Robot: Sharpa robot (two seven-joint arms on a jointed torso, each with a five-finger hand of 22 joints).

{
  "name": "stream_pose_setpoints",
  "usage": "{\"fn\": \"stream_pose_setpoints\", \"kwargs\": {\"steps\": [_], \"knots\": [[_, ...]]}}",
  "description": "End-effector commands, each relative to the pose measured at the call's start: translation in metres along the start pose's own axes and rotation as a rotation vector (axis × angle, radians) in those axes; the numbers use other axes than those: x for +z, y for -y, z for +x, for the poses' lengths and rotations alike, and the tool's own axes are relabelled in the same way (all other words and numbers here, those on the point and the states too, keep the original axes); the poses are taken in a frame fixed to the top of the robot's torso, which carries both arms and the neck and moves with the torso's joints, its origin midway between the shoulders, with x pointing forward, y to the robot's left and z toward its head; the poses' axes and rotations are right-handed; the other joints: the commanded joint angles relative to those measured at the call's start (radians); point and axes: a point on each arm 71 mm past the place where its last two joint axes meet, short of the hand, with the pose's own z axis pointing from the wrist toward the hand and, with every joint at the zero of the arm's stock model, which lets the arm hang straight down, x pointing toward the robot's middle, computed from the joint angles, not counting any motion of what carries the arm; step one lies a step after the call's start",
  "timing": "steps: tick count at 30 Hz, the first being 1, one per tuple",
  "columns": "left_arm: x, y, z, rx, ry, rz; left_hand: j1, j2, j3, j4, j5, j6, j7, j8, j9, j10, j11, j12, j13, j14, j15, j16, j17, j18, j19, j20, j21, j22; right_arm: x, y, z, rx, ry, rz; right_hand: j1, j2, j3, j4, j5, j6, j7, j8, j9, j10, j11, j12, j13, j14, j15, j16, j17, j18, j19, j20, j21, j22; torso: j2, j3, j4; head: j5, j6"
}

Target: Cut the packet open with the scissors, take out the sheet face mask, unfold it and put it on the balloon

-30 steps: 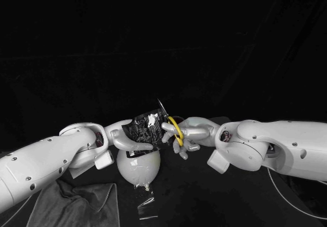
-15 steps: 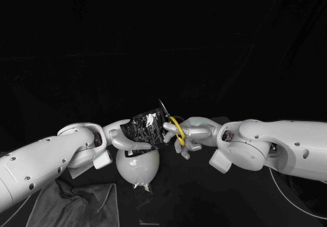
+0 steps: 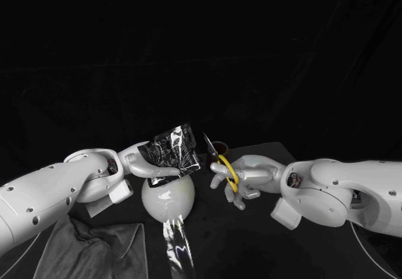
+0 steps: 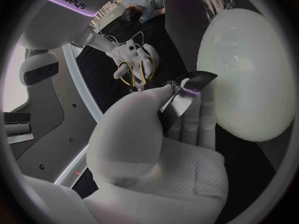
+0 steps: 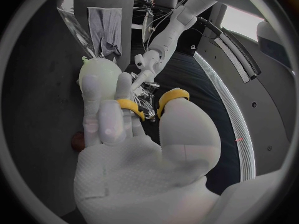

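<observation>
Head view: the left hand (image 3: 149, 164) pinches the lower edge of the dark, shiny packet (image 3: 173, 150) between its thumb and fingers. It holds the packet up and tilted, left of the scene's centre. The left wrist view has the thumb lying over one face of the packet (image 4: 187, 90) and the fingers behind the other. The pale balloon (image 3: 169, 196) lies on the black table (image 3: 243, 238) just under this hand and the packet, its narrow end pointing toward the near side.

To the right, the right hand (image 3: 250, 176) holds the scissors (image 3: 225, 170), fingers and thumb through the yellow handle loops. The blades point up and are open, just beside the packet's right edge; I cannot tell whether they touch it.

A strip of clear film (image 3: 178, 247) runs from the balloon's narrow end toward the near edge. A grey cloth (image 3: 79, 247) lies crumpled at the near left.
</observation>
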Motion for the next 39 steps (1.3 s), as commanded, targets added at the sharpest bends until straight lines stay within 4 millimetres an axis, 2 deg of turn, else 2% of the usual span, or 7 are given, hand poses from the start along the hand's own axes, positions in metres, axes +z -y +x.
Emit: {"fn": "stream_pose_setpoints", "kwargs": {"steps": [1, 7, 15, 24, 27, 29, 39], "knots": [[-0.002, 0.003, 0.001, -0.072, -0.028, 0.057, -0.004, 0.008, -0.003, -0.001, 0.006, 0.001, -0.002, 0.003, 0.132, -0.001, 0.000, -0.004, 0.000, -0.002, -0.003, 0.003, 0.001, 0.012, -0.009, -0.001, 0.007, 0.001, -0.001, 0.006, 0.007, -0.005, -0.035, 0.010, 0.002, -0.008, -0.003, 0.000, -0.004, -0.038, 0.043, -0.001, -0.001, 0.048, -0.016, 0.005, 0.002, 0.004, -0.006, 0.005, 0.002, 0.008, 0.008, 0.001, 0.005, 0.002, 0.000, 0.0003, 0.0008, 0.002, -0.004], [-0.005, 0.002, -0.001, -0.091, -0.032, 0.064, -0.004, 0.008, -0.004, -0.001, 0.006, 0.001, -0.002, 0.003, 0.132, -0.001, 0.000, -0.005, 0.000, -0.002, -0.003, 0.003, 0.002, 0.012, -0.009, -0.001, 0.007, 0.001, 0.002, 0.019, 0.021, 0.016, -0.076, 0.043, 0.001, -0.004, -0.002, 0.000, -0.004, -0.033, 0.042, 0.000, -0.002, 0.050, -0.017, 0.006, 0.003, 0.006, -0.006, 0.007, 0.005, 0.008, 0.011, 0.001, 0.009, 0.004, 0.000, 0.0002, 0.0016, 0.004, -0.010], [-0.006, 0.002, 0.000, -0.099, -0.042, 0.066, -0.004, 0.008, -0.004, -0.001, 0.006, 0.000, -0.002, 0.003, 0.133, -0.001, 0.000, -0.005, 0.000, -0.004, -0.003, 0.003, 0.001, 0.012, -0.010, -0.001, 0.007, 0.002, 0.004, 0.024, 0.030, 0.024, -0.106, 0.058, 0.000, -0.002, -0.001, 0.000, -0.004, -0.031, 0.042, 0.000, -0.002, 0.051, -0.018, 0.007, 0.004, 0.006, -0.007, 0.007, 0.005, 0.008, 0.011, 0.000, 0.007, 0.003, 0.000, -0.0008, 0.0027, 0.003, -0.014], [-0.007, 0.002, -0.001, -0.099, -0.042, 0.063, -0.004, 0.008, -0.004, -0.001, 0.006, 0.000, -0.002, 0.003, 0.133, -0.001, 0.000, -0.005, 0.000, -0.004, -0.003, 0.003, 0.001, 0.012, -0.010, -0.001, 0.007, 0.002, 0.003, 0.024, 0.035, 0.024, -0.124, 0.059, 0.000, 0.002, 0.001, 0.000, -0.004, -0.029, 0.041, 0.000, -0.003, 0.052, -0.018, 0.007, 0.006, 0.007, -0.008, 0.007, 0.006, 0.008, 0.012, -0.001, 0.008, 0.003, 0.000, 0.0000, 0.0019, 0.006, -0.016], [-0.007, 0.001, -0.001, -0.096, -0.041, 0.060, -0.004, 0.009, -0.005, -0.001, 0.006, 0.000, -0.003, 0.003, 0.133, -0.002, 0.000, -0.005, -0.001, -0.005, -0.003, 0.002, -0.001, 0.012, -0.011, -0.001, 0.007, 0.002, 0.001, 0.023, 0.036, 0.024, -0.122, 0.053, 0.000, 0.012, 0.005, -0.001, -0.005, -0.025, 0.040, -0.001, -0.005, 0.053, -0.019, 0.008, 0.008, 0.008, -0.008, 0.008, 0.007, 0.007, 0.013, -0.002, 0.009, 0.004, 0.000, 0.0002, 0.0008, 0.010, -0.017], [-0.007, 0.001, -0.001, -0.096, -0.041, 0.059, -0.004, 0.009, -0.005, -0.001, 0.006, 0.000, -0.003, 0.003, 0.133, -0.002, 0.000, -0.005, -0.001, -0.005, -0.003, 0.002, -0.001, 0.012, -0.011, -0.001, 0.007, 0.002, 0.000, 0.023, 0.036, 0.023, -0.121, 0.050, 0.002, 0.019, 0.008, -0.001, -0.005, -0.023, 0.039, -0.002, -0.006, 0.054, -0.020, 0.009, 0.011, 0.009, -0.009, 0.010, 0.010, 0.007, 0.015, -0.002, 0.010, 0.005, -0.001, 0.0001, 0.0008, 0.009, -0.017], [-0.006, 0.002, 0.001, -0.091, -0.053, 0.058, -0.004, 0.009, -0.005, -0.001, 0.006, 0.000, -0.003, 0.003, 0.133, -0.002, 0.000, -0.005, -0.001, -0.005, -0.003, 0.002, -0.001, 0.012, -0.011, -0.001, 0.007, 0.002, 0.002, 0.020, 0.040, 0.020, -0.137, 0.027, 0.003, 0.023, 0.010, -0.001, -0.005, -0.021, 0.039, -0.002, -0.007, 0.055, -0.020, 0.009, 0.012, 0.006, -0.009, 0.003, 0.000, 0.009, 0.010, -0.003, 0.001, 0.000, 0.000, 0.0015, 0.0018, 0.007, -0.014]]}}
